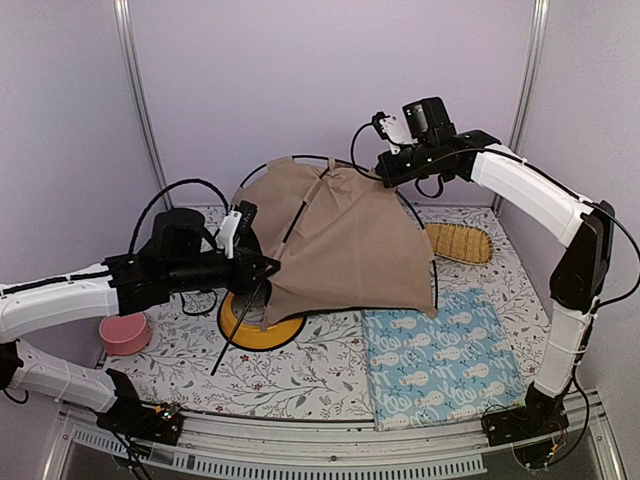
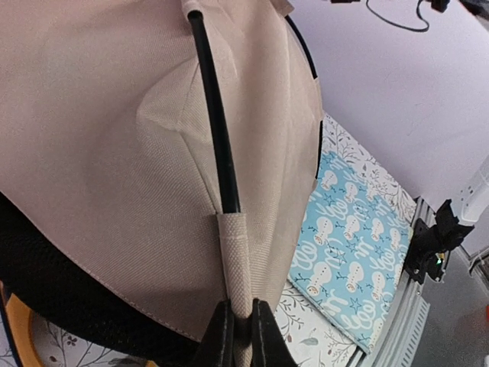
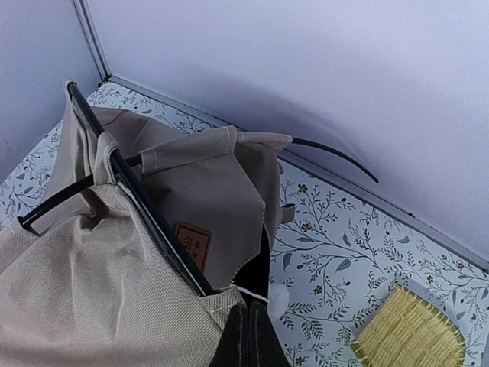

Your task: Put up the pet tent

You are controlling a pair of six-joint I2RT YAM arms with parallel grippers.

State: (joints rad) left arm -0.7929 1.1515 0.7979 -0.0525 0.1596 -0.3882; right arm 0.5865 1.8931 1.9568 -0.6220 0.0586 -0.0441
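an aluminium rail [image 1: 330,445] is running along the near edge, carrying both arm bases. behind it a white table cover [image 1: 300,375] printed with grey sprigs is spreading to lilac walls [image 1: 300,80] that are closing in three sides. a light blue snowman mat [image 1: 440,360] is lying flat near right, a woven straw tray [image 1: 460,243] is sitting behind it, and a pink bowl [image 1: 125,333] is sitting far left.

the pet tent [image 1: 340,245] is standing mid-table, half raised, leaning over a yellow tray [image 1: 262,330] that is poking out beneath its front edge. its tan canvas is showing a coarse weave; thin black poles [image 2: 218,130] are arching over it, one entering a stitched sleeve [image 2: 237,260] at the hem. black mesh lining [image 2: 53,283] is showing below. near the peak a brown label patch [image 3: 192,243] is facing up and a white pom-pom [image 3: 279,297] is dangling on a cord.

the left gripper [image 2: 238,336] is clamping that sleeve, its jaws pressing the cloth from both sides. the right gripper [image 3: 248,336] is at the tent's top with its jaws together; whether they are pinching cloth i cannot tell.
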